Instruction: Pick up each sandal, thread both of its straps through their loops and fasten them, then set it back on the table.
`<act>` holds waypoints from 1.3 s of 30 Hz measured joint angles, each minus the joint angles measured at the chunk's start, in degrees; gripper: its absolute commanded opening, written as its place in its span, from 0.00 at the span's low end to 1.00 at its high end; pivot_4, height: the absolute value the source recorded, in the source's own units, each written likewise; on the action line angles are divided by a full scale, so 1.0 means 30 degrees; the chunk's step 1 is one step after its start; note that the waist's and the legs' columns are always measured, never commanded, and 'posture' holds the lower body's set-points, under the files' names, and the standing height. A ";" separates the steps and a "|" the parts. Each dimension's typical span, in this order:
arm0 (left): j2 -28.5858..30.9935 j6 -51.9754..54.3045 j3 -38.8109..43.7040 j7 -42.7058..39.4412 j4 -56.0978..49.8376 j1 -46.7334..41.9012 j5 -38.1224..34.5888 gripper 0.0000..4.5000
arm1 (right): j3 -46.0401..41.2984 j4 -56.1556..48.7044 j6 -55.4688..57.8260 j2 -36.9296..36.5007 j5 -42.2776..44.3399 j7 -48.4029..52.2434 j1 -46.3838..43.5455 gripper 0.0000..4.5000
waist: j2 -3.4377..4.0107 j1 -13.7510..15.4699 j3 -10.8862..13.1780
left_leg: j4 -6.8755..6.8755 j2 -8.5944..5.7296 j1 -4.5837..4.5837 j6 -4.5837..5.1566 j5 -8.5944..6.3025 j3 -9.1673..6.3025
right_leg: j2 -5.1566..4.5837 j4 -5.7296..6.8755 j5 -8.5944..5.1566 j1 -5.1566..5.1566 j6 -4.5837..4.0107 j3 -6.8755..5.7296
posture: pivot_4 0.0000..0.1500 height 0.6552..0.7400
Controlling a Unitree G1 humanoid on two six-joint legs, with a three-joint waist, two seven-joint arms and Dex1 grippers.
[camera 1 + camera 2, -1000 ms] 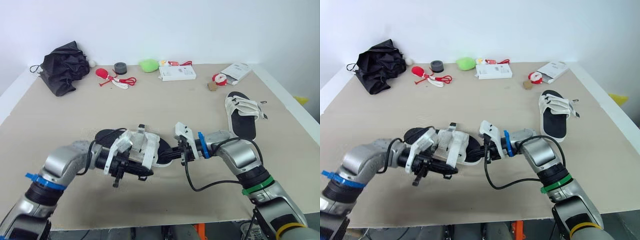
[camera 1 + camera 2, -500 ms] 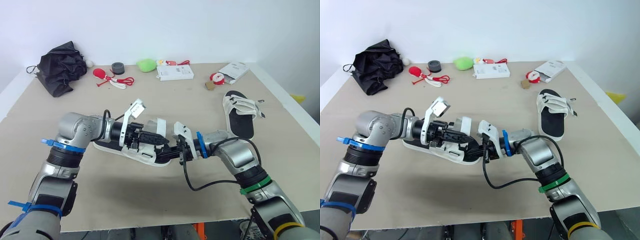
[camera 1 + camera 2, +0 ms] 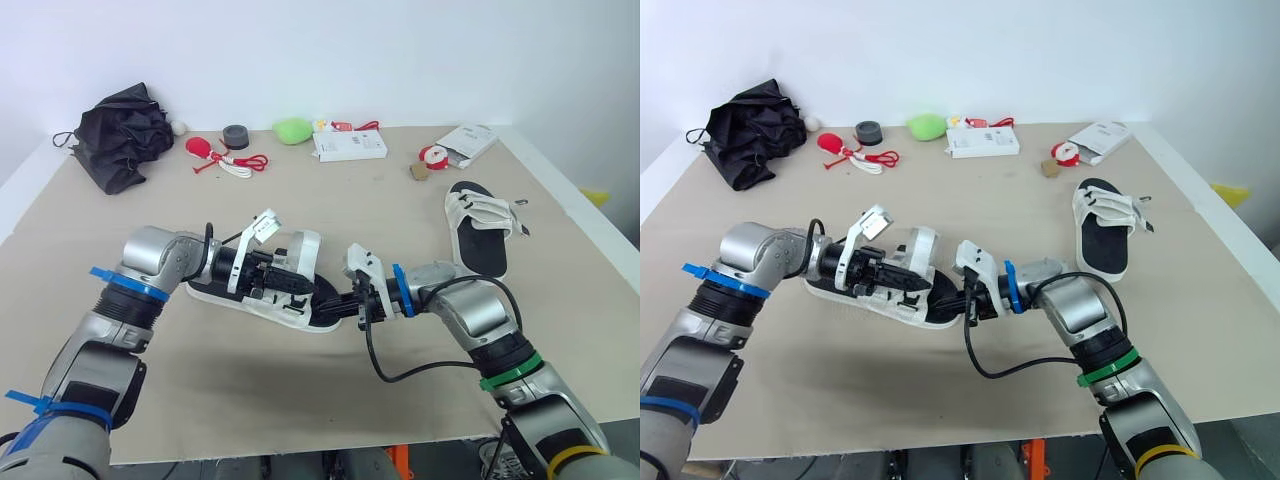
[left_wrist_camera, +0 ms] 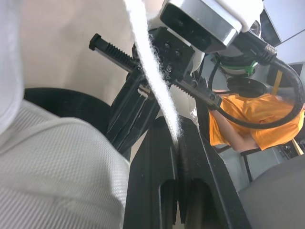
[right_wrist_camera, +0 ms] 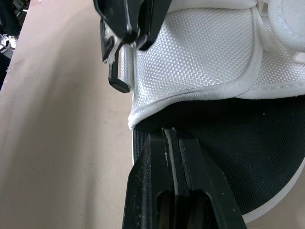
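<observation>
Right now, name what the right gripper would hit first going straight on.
Most likely the white mesh strap, straight ahead of the right gripper across the black footbed; the left gripper sits just past it.

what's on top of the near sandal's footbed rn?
White straps arch over the black footbed; the left gripper sits there, jaws shut on one strap. The right gripper rests shut on the sandal's end. Footbed beneath the straps is covered.

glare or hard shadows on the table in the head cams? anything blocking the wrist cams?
Left eye view: light falls evenly on the table, with no glare and no hard-edged shadows. Left wrist view: the strap, pinched in the left pincer, crosses close before the lens. Right wrist view: the white mesh upper is evenly lit; the black insole reads dark.
</observation>
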 measured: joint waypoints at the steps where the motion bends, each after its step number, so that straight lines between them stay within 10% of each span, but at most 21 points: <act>1: 0.0037 -0.0108 0.0000 -0.0046 0.0001 0.0000 0.0135 0.01 | 0.0000 -0.0018 0.0000 -0.0001 0.0000 -0.0005 0.0010 0.00 | 0.0000 -0.0001 0.0000 | 0.0000 0.0000 0.0000 0.0000 0.0000 0.0002 | 0.0000 0.0000 0.0000 0.0001 0.0000 0.0002 | 1.00 1.00; 39: -0.0605 0.3725 0.1151 0.1703 -0.0155 0.0485 0.0141 0.01 | -0.0127 -0.0151 -0.0015 0.0068 -0.0046 -0.0051 0.0197 0.00 | 0.0001 -0.0018 -0.0001 | -0.0006 -0.0006 0.0007 0.0000 -0.0001 0.0004 | 0.0001 0.0000 -0.0002 0.0006 0.0001 0.0004 | 1.00 1.00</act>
